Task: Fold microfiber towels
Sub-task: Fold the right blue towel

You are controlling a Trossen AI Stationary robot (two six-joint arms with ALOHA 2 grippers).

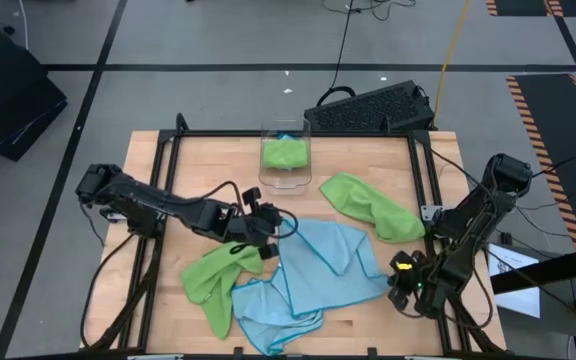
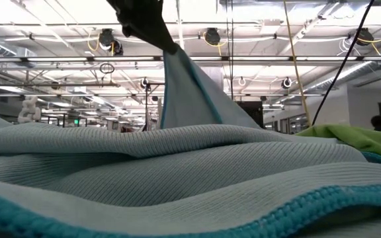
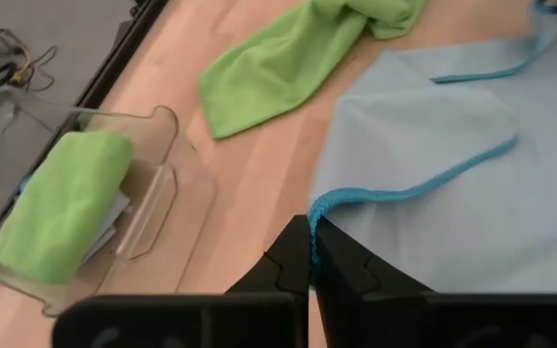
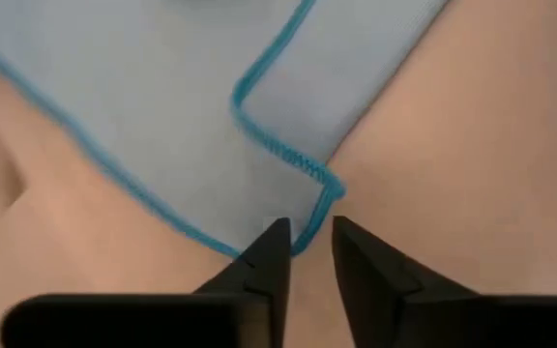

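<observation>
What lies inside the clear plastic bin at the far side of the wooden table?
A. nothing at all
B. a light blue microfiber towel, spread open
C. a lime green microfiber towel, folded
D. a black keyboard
C: in the high view and the left wrist view, the clear plastic bin holds a folded lime green microfiber towel.

You have a light wooden table [image 1: 218, 165] with a black frame on a grey floor [image 1: 218, 40] marked by dark seam lines. At 12 o'clock beyond the table lies a black ribbed mat [image 1: 373, 108]; a yellow cable [image 1: 453, 40] and a black cable [image 1: 343, 45] trail off past it. At 2 o'clock you see orange-black hazard tape [image 1: 533, 105]. At 10 o'clock sits a dark case [image 1: 8, 95]. Overhead, white trusses [image 2: 276, 43] carry round lamps [image 2: 211, 36].
</observation>
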